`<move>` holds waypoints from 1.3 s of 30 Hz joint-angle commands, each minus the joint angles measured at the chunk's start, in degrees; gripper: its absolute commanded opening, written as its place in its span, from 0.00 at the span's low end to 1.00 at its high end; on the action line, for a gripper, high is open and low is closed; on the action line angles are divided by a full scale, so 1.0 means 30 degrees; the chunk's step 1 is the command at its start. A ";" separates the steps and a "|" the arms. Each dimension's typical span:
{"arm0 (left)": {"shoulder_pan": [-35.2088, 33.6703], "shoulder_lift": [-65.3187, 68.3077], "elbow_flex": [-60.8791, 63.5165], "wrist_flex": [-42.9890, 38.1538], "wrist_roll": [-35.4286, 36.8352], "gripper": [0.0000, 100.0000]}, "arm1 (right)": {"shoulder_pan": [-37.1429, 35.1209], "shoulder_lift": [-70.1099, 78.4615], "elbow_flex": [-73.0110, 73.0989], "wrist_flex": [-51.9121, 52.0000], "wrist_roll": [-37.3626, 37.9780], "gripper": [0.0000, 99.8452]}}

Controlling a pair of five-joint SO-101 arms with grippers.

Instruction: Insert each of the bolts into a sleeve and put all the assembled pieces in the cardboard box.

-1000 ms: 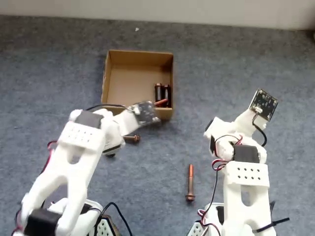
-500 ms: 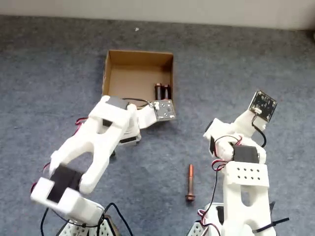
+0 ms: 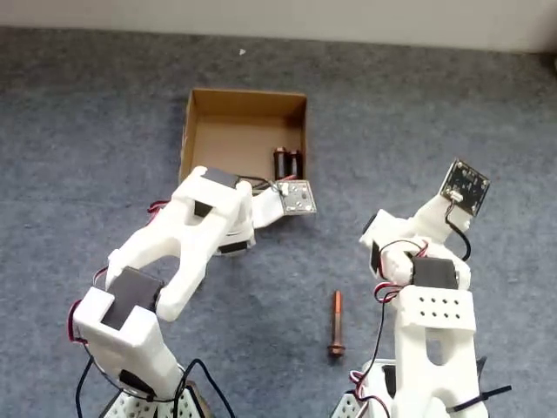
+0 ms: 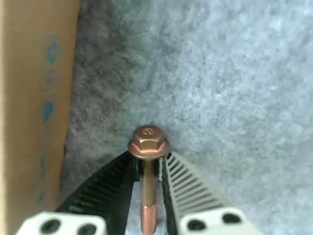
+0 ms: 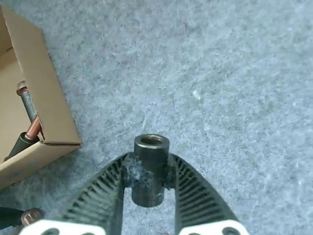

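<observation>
**Bolt in the left hand, sleeve in the right, one bolt waiting on the bench**

High view: the cardboard box point(image 3: 228, 139) stands on the grey bench point(image 3: 104, 104). Three assembled pieces point(image 3: 287, 163) lie inside it, against the wall on the right arm's side. The left arm point(image 3: 196, 235) stretches to the near wall of the box. The right arm point(image 3: 431, 300) is well apart from the box. A loose bolt point(image 3: 337, 324) lies on the bench between the two arms.

Left wrist view: the left hand point(image 4: 149, 155) is clamped on a copper-coloured bolt point(image 4: 148, 143). It grips the shank just under the hexagon head, and the top of the head faces the wrist camera. The outer wall of the box runs close beside it.

Right wrist view: the right hand point(image 5: 149, 160) is closed on a dark sleeve point(image 5: 149, 171). It holds the sleeve by the body, and the open bore faces away from the wrist. A corner of the box, with an assembled piece inside, is near.

Both parts look like metal, so I judge them stiff, not fragile and rather heavy for their size. They are smooth and round, so they can slip or turn between the ribbed fingers. A hold near the bolt head leaves the shank free to enter, and a hold on the sleeve body leaves the bore free. The loose bolt may roll, so I think it is best taken across the middle of its shank.
</observation>
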 commanded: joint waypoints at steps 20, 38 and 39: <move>0.0044 -1.5604 0.2447 -0.1289 1.2982 0.00 | -0.0777 -0.6315 0.0571 -0.0484 0.0234 0.01; 0.0073 -3.1077 1.1502 -0.6769 1.9048 0.00 | -0.9070 -1.1590 0.7311 -0.8308 0.5919 0.01; 0.0073 -3.1604 1.1502 -0.6769 1.9516 0.00 | -0.9626 -1.2088 0.8073 -0.9158 0.6623 0.01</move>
